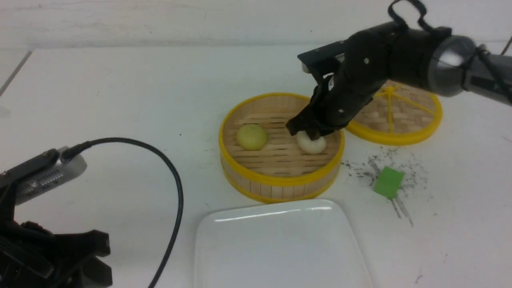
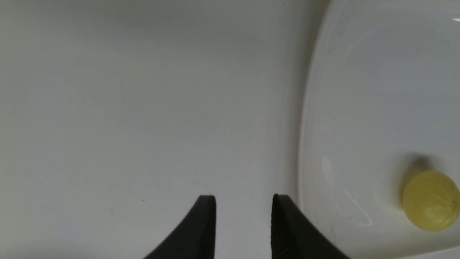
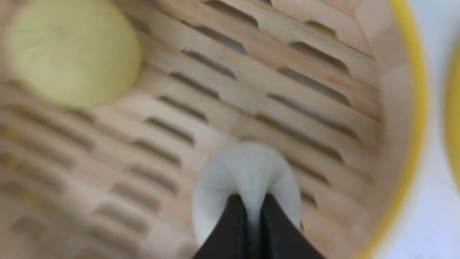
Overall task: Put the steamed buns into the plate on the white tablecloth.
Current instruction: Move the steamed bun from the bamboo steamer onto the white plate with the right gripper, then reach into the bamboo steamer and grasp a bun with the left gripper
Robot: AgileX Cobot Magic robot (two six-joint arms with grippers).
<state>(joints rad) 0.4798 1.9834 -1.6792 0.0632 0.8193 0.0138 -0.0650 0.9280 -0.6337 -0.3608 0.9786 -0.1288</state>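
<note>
The white bun [image 3: 248, 169] is sitting on the slatted floor of the bamboo steamer [image 1: 280, 182], on the side nearer the lid [image 1: 400, 120]. The right gripper [image 3: 251, 198] is biting into it from above: its dark fingers [image 3: 230, 230] are standing almost together with a ridge of dough squeezed up between them, so the claw is clamping the bun's crown, not its girth. That puckering is suggesting how the bun will handle: light, soft and springy, more likely to deform than to slip, yet liable to tear or pop free if only a thin pinch is carrying it. A hold lower down, around the widest part, is looking like the safer place. The yellow bun [image 1: 251, 137] is lying apart from it on the steamer's other side, with nothing touching it. The plate [image 1: 280, 248] is waiting just in front of the steamer on the white tablecloth [image 1: 120, 100]. The part of it in the front view is showing no bun, but the left wrist view is showing another yellow bun [image 2: 429, 199] lying inside it. The left gripper [image 2: 243, 198] is hovering over bare cloth just beside the plate's rim, jaws apart and holding nothing. A green cube [image 1: 388, 182] is lying off to the right among black scuffs.
</note>
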